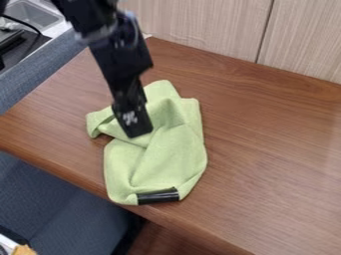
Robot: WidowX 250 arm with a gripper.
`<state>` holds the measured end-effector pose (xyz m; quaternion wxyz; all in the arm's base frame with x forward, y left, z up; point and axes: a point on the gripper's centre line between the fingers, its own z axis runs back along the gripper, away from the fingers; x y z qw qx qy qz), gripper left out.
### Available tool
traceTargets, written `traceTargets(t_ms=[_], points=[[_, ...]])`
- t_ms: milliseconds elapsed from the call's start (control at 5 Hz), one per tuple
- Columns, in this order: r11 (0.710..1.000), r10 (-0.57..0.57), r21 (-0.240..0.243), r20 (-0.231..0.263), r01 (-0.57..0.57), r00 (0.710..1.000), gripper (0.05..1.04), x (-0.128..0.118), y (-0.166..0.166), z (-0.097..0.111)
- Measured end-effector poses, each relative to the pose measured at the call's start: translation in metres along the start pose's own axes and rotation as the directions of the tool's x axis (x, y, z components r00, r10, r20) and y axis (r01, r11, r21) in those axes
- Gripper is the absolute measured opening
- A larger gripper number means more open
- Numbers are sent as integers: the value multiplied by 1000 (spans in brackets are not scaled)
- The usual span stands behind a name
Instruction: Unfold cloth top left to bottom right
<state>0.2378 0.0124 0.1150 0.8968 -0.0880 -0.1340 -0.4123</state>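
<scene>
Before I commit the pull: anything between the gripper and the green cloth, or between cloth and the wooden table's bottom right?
Nothing visible blocks either path. The black gripper hangs over the crumpled light-green cloth; toward the bottom right, brown wooden tabletop lies beyond it.

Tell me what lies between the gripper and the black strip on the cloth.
In the camera view, a creased stretch of the green cloth lies between the gripper and the black strip.
</scene>
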Motion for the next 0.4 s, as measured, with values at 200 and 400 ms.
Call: traceTargets(t_ms=[200,400], points=[[997,49,55,46,-51,998,1001,13,19,19],[996,70,52,10,-70,997,1001,16,37,20]])
